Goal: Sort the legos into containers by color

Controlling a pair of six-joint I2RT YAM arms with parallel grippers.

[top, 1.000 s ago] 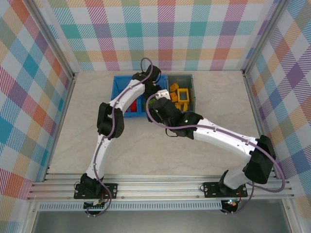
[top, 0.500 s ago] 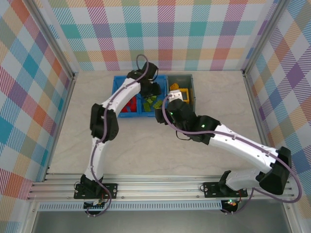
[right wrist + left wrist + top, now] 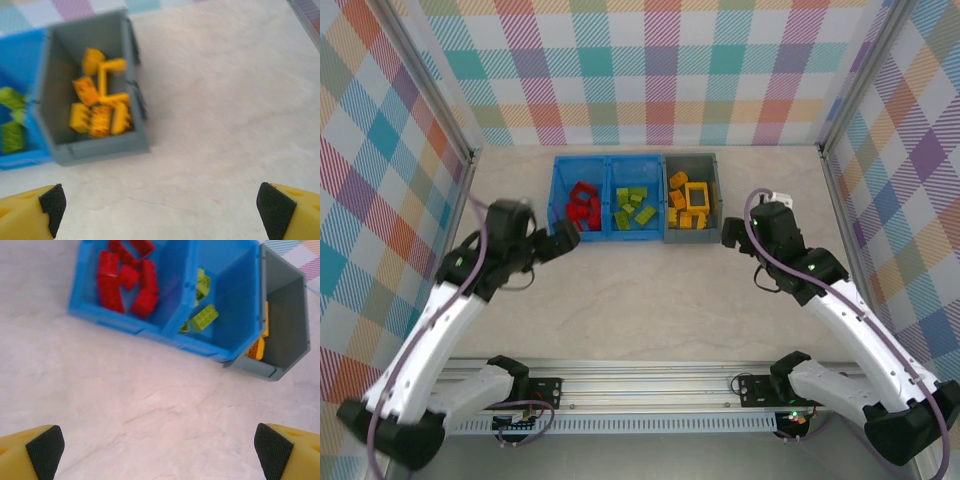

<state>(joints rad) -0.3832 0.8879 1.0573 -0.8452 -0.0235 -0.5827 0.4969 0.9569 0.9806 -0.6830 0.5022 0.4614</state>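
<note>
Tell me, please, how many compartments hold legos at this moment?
3. The blue bin holds the red legos in its left compartment and the green legos in its right one; the grey bin beside it holds the yellow-orange legos. Some bricks may lie hidden under others.

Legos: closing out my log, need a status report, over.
Left pincer open, right pincer open, both empty. Red legos and green legos in blue bin, separate compartments; yellow legos in grey bin. Nothing blocking bins.
</note>
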